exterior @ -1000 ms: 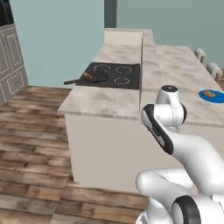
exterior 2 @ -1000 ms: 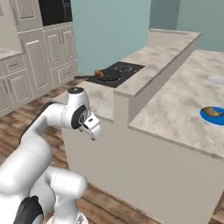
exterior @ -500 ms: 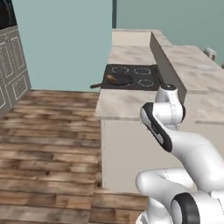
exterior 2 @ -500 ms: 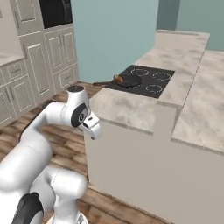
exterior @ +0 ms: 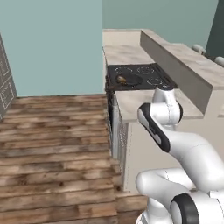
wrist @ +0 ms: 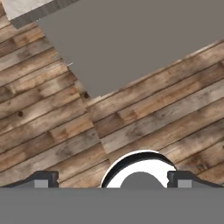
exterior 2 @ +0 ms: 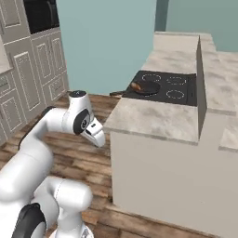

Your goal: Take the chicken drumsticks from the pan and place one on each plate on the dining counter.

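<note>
The black pan (exterior 2: 147, 88) sits on the stove's near left burner, its wooden handle pointing left; it is also visible as the pan (exterior: 127, 80). One golden-brown chicken drumstick (exterior 2: 136, 86) lies in it, seen too as the drumstick (exterior: 121, 80). The raised dining counter (exterior: 188, 63) runs along the stove's right side, shown again as the dining counter (exterior 2: 223, 69). The plates are out of view. My gripper (wrist: 112, 179) hangs open over the wooden floor, well short of the stove, with nothing between its fingers; the hand (exterior 2: 96, 133) points down beside the counter end.
A lower marbled counter slab (exterior 2: 153, 118) lies between me and the stove (exterior: 136, 75). The grey cabinet side (wrist: 131, 43) stands close ahead of the hand. White cupboards and a wall oven (exterior 2: 41, 14) line the left. Wooden floor (exterior: 52, 144) spreads open to the left.
The whole scene has shifted: the base has driven round the counter's end, so the stove now lies straight ahead. The arm keeps its folded pose and the gripper stays open.
</note>
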